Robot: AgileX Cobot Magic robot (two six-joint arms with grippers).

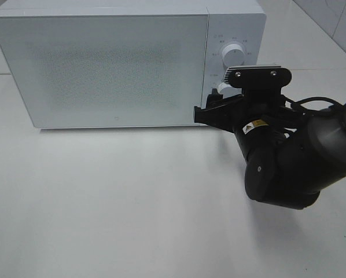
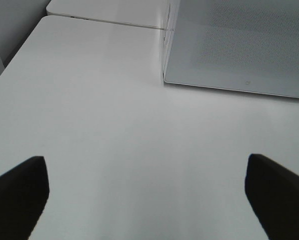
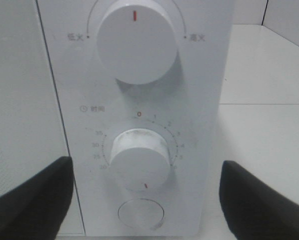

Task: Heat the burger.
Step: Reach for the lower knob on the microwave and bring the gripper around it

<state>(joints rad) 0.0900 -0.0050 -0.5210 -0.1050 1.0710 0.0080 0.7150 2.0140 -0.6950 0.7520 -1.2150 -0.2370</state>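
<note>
Black right end effector [image 3: 147, 197] spread apart astride white round timer knob [image 3: 139, 162] of white microwave [image 1: 103, 63] at counter's [image 1: 103, 202] far edge. Close centred, twist gently. Left end effector [image 2: 144, 195] apart too. Burger unseen, probably inside.

Exterior high: mounted above, looking steeply down on the worktop [image 1: 115, 197]; microwave [image 1: 103, 63] at 11 o'clock.
Left wrist: well above the worktop, facing the microwave's door from some way off.
Right wrist: very near, square-on to the timer dial [image 3: 139, 160].
Shared: the microwave front, in all three.
</note>
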